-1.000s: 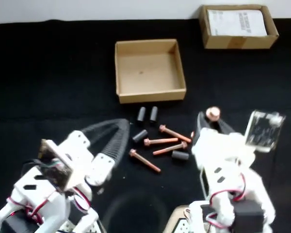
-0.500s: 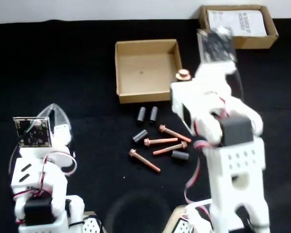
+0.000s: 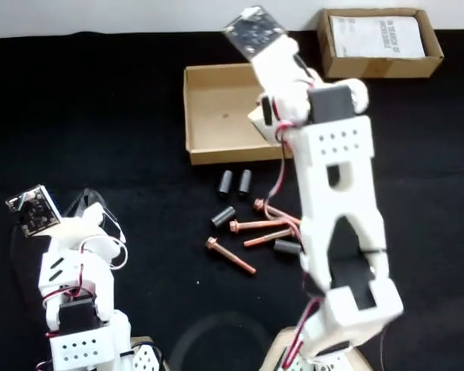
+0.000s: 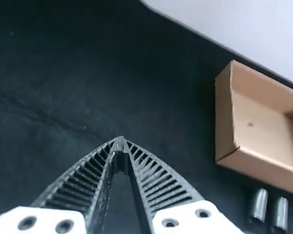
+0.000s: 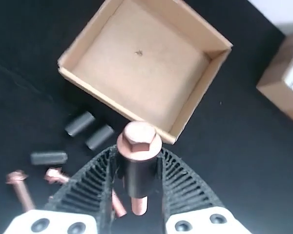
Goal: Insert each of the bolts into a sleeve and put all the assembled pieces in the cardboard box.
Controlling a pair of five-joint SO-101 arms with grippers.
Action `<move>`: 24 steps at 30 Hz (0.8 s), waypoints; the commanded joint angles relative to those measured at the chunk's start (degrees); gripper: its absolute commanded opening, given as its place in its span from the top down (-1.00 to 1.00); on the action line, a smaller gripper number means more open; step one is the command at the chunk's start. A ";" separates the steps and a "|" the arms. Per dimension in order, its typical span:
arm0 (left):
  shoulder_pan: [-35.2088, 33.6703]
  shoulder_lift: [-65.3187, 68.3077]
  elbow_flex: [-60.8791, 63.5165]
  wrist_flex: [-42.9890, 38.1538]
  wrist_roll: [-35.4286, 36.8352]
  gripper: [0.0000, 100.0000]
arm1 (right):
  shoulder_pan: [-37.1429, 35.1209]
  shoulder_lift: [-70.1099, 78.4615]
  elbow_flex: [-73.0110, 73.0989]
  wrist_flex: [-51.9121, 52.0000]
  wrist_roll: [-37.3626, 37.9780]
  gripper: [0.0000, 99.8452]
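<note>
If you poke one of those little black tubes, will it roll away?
Probably, if poked from the side: each sleeve is a round cylinder lying on its side on the flat table. It looks stiff and small, so likely light.

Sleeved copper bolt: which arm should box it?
Right. The right gripper is shut on the copper bolt in black sleeve near the open cardboard box; the left gripper is shut, empty.

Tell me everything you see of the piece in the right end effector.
The assembled piece is a copper-coloured bolt with a flanged hex head, its shank inside a black sleeve, tip poking out the other end. The right end effector clamps the sleeve between its ribbed black fingers, close to a corner of the cardboard box.
</note>
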 commanded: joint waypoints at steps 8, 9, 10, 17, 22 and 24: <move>-1.36 1.54 1.19 -1.14 4.66 0.98 | -0.13 16.57 -17.45 -0.04 20.84 0.98; -1.36 1.45 1.19 -1.14 4.66 0.98 | -0.13 18.24 -18.15 -0.04 22.77 0.98; -1.45 1.27 1.19 -1.14 4.66 0.98 | -0.13 20.09 -19.03 -0.13 24.79 0.98; -1.45 -0.48 1.19 -0.97 4.57 0.98 | -1.10 31.16 -24.75 -9.71 34.37 0.98; -1.45 -0.57 1.19 -0.88 4.31 0.98 | -3.38 38.11 -25.71 -16.04 37.10 0.98; -1.45 -0.57 1.19 -0.88 4.31 0.98 | -3.65 41.36 -25.54 -16.92 37.36 0.98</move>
